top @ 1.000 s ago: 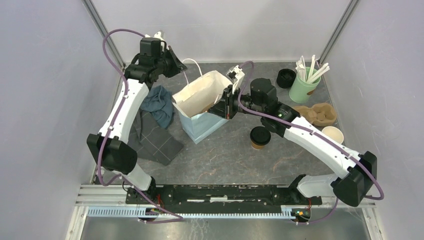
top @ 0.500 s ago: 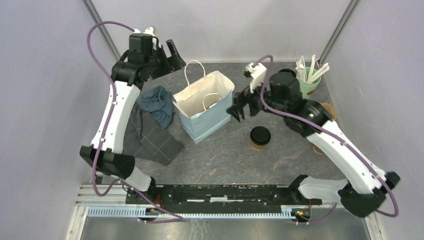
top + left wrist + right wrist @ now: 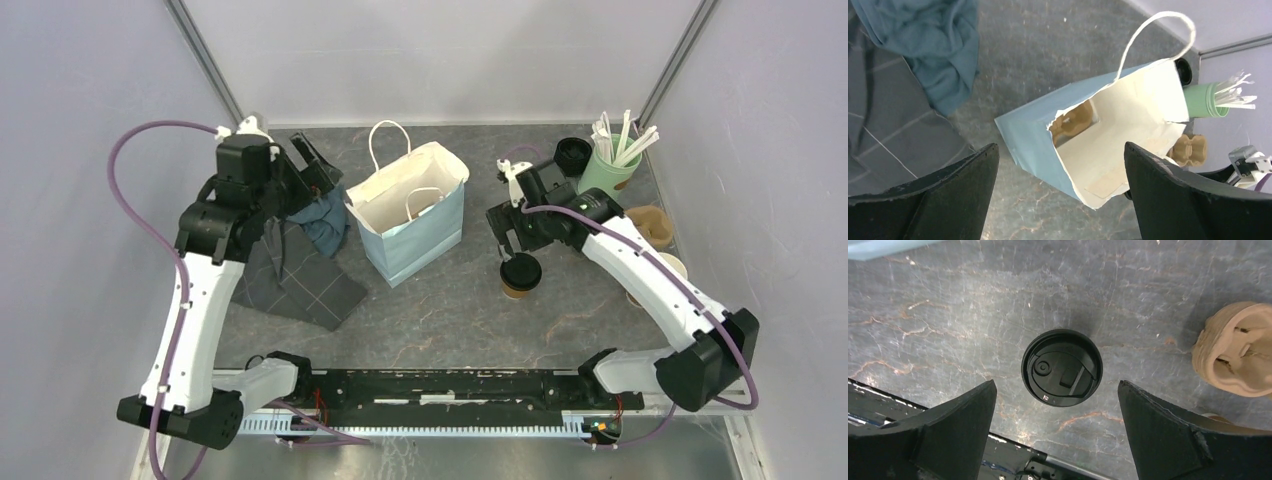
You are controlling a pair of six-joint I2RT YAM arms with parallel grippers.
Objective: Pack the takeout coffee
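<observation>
- My right gripper (image 3: pixel 1057 390) hangs over the takeout coffee (image 3: pixel 1062 368) with its jaws spread wide, holding nothing. In the wrist view the round black lid sits in the gap between the two fingers and touches neither
- The coffee stands upright on the grey veined table (image 3: pixel 440 310), to the right of the light blue paper bag (image 3: pixel 410 215). It is apart from the bag and outside it
- My left gripper (image 3: pixel 1060 150) is raised on the bag's left side, jaws also wide open and empty. Its wrist camera looks down into the bag's open mouth
- Down inside the bag I can see a brown pulp piece (image 3: pixel 1073 120), but I cannot make out more of it
- A blue cloth (image 3: pixel 322 218) lies bunched just left of the bag, partly on a grey checked cloth (image 3: pixel 300 280)
- On the right a brown pulp cup carrier (image 3: pixel 648 225) lies near the coffee, and a green cup of white sticks (image 3: pixel 605 172) stands behind it near the back wall
</observation>
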